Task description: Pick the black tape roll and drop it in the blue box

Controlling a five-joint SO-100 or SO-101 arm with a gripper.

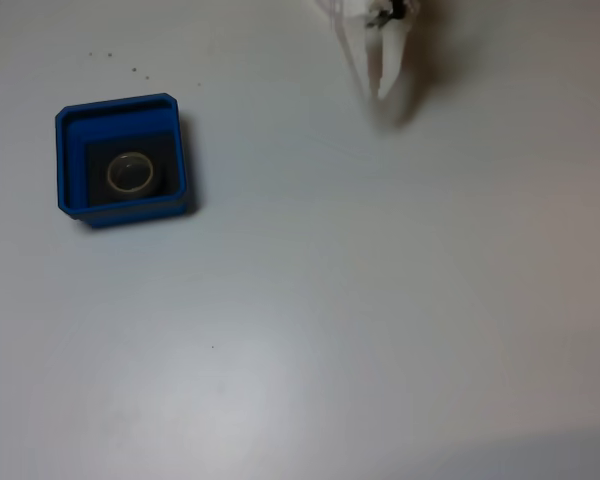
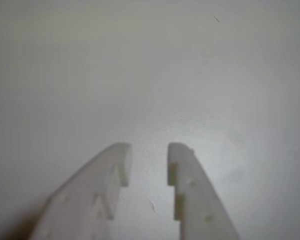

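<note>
The black tape roll lies flat on the dark bottom of the blue box at the left of the fixed view, its pale inner core facing up. My white gripper hangs over bare table at the top of that view, far to the right of the box. In the wrist view the gripper comes in from the bottom edge. Its two fingers stand a small gap apart, open, with nothing but white table between them.
The white table spreads around the box with a few tiny dark specks behind it. A darker strip, perhaps shadow or the table's edge, runs along the lower right corner of the fixed view.
</note>
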